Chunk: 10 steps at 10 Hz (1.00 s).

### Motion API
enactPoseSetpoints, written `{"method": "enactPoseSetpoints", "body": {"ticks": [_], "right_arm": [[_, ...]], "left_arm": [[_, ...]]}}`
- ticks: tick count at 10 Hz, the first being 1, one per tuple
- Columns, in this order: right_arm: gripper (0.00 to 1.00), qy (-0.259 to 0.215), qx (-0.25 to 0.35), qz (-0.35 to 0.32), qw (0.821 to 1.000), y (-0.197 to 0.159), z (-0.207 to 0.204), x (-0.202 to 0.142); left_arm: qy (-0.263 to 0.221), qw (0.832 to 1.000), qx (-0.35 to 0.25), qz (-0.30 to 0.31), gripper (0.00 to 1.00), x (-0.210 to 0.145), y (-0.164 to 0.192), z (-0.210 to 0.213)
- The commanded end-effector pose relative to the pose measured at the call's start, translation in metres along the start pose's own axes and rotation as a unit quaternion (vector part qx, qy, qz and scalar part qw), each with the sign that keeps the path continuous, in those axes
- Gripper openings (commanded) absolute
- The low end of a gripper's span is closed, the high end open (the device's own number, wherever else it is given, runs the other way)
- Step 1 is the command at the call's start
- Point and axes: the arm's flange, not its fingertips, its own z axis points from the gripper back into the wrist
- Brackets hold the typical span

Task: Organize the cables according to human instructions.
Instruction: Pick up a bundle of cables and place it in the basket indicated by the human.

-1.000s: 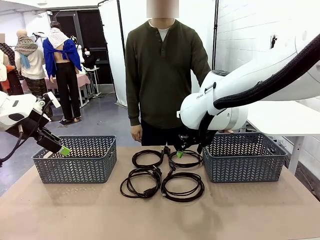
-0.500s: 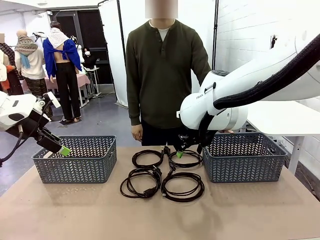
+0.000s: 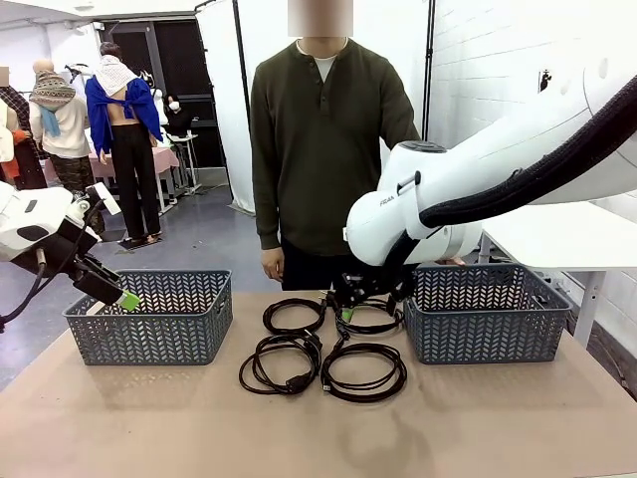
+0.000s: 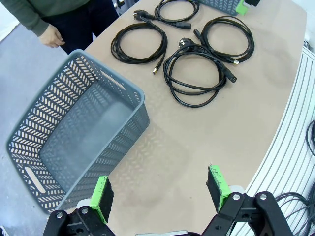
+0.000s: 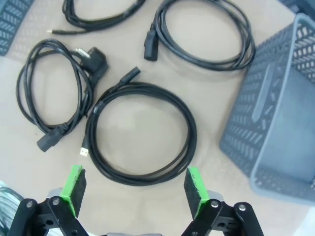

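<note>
The right pincer hangs open and empty above the worktop, near the left wall of the right basket. The coming move turns on what lies straight below it. Its wrist view shows one neat coil of the four cables lying flat, framed between the green pads, beside the right basket's near corner and apart from it.

A ring has no long axis, so what counts is how the cord runs where it is taken. The arc nearest the pads runs from pad to pad, along the closing line, while the two side arcs cross that line. I judge a straight drop would close on bare worktop inside the ring. A shift toward the right basket, or a roll of the wrist, would set a bundle between the pads.

The left pincer, also open and empty, hangs by the left basket, well apart from the right basket, so the right arm is far nearer.

The cord lies thin and low, so the pads must come right down. Room is tight:
- The block-plug coil lies farther along the right basket's wall, toward the person.
- The round-plug coil crowds the side away from the right basket.
</note>
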Motion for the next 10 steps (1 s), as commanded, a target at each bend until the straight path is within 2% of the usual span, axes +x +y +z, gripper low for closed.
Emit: {"method": "enactPoseSetpoints", "body": {"ticks": [1,3,10], "right_arm": [[1.00,0.025,-0.032,-0.052,0.998,0.021,-0.001,-0.005],[1.00,0.021,-0.061,-0.092,0.994,0.033,-0.009,-0.010],[1.00,0.017,-0.042,-0.191,0.980,0.045,-0.057,0.001]], "left_arm": [[-0.005,1.000,-0.004,0.002,1.00,-0.001,0.002,-0.001],[-0.005,1.000,-0.004,0.002,1.00,-0.001,0.002,-0.001],[-0.005,1.000,-0.004,0.002,1.00,-0.001,0.002,-0.001]]}}
